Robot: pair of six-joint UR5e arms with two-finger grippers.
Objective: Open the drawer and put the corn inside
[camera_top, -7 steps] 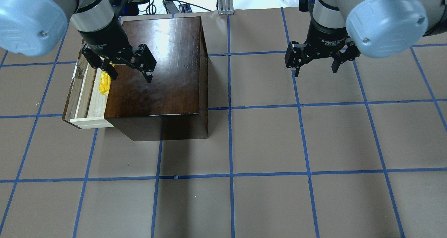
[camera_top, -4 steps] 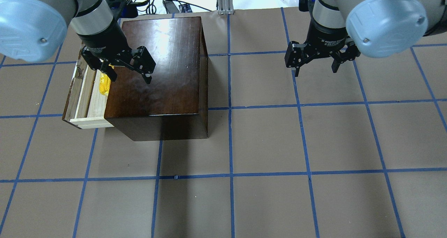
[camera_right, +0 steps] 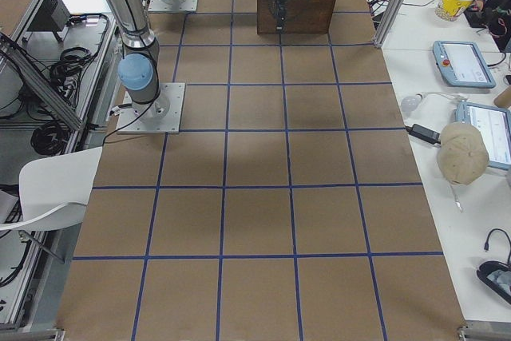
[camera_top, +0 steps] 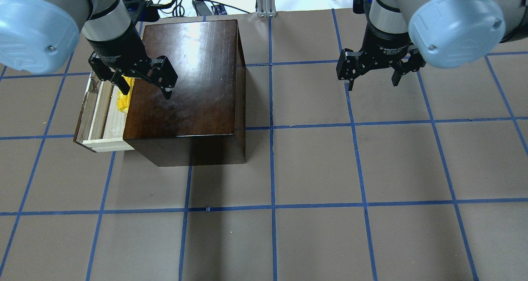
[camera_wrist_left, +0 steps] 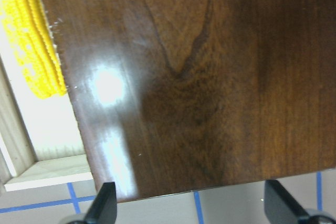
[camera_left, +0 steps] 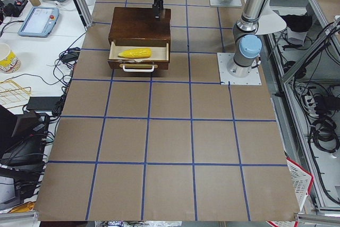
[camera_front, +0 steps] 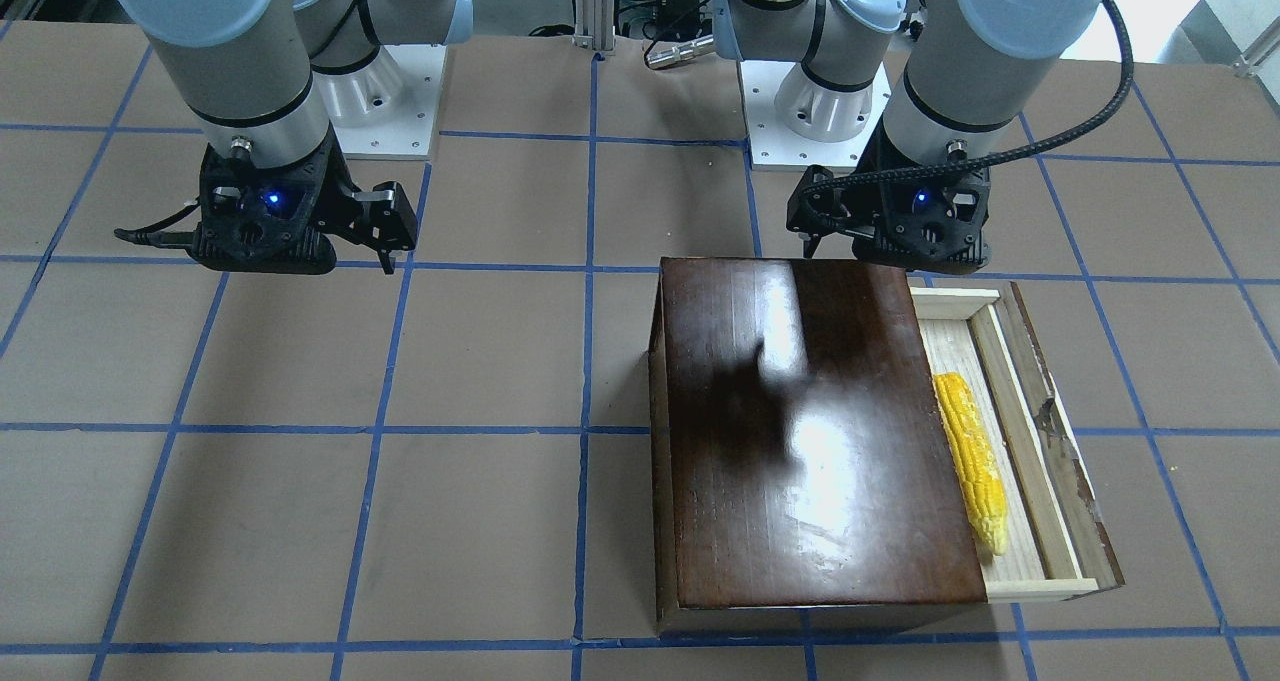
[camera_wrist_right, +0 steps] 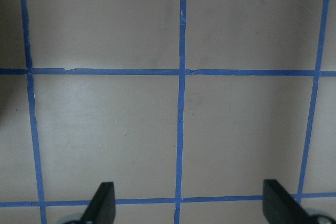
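Corn [camera_front: 968,461] is lying flat on the pale floor of the pulled-out drawer [camera_front: 1065,461], tucked right against the left edge of the dark box [camera_front: 800,431]. Nothing is gripping it.

Compared with a second ago, the left gripper [camera_top: 146,92] has barely moved. It's just drifted a bit toward the drawer, and the corn isn't budging at all. We're reading that as the drop being done and the arm still having to clear out. The wrist camera is showing both fingertips [camera_wrist_left: 102,205] spread wide with nothing between them, just the glossy box top below and a bit of yellow cob [camera_wrist_left: 37,40] off to the left.

Over on the right, the right gripper [camera_top: 373,84] is hanging well apart from the box above the bare table [camera_top: 313,165]. Its fingers are also spread wide and empty, and it's sitting exactly where it was.

From the left end camera, the cob [camera_left: 134,53] is sitting fully inside the tray, behind the cream handle [camera_left: 138,68]. So we're calling the job basically finished: the drawer is open and the corn is in. Nobody's asking us to shut it, so all that's left is getting the left arm clear without bumping the box.
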